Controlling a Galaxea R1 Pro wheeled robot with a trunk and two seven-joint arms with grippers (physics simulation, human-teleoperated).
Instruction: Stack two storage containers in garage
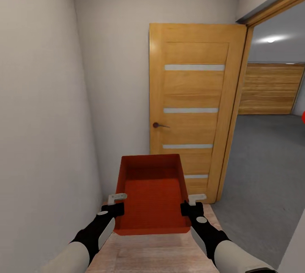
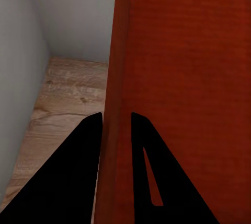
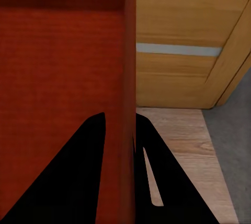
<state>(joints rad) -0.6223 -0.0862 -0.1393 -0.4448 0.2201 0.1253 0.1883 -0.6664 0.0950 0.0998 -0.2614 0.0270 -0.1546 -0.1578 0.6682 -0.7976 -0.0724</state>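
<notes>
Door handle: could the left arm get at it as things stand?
Probably not: the left gripper is clamped on the storage container's wall, sharing the load with the right gripper, and the door handle sits beyond.

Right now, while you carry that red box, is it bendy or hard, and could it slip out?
The box is probably hard: its walls stay straight with the left hand and the right hand each pinching one side wall. It seems light, since it is empty and held only by thin rims. It might slip or tilt, because the walls look smooth.
</notes>
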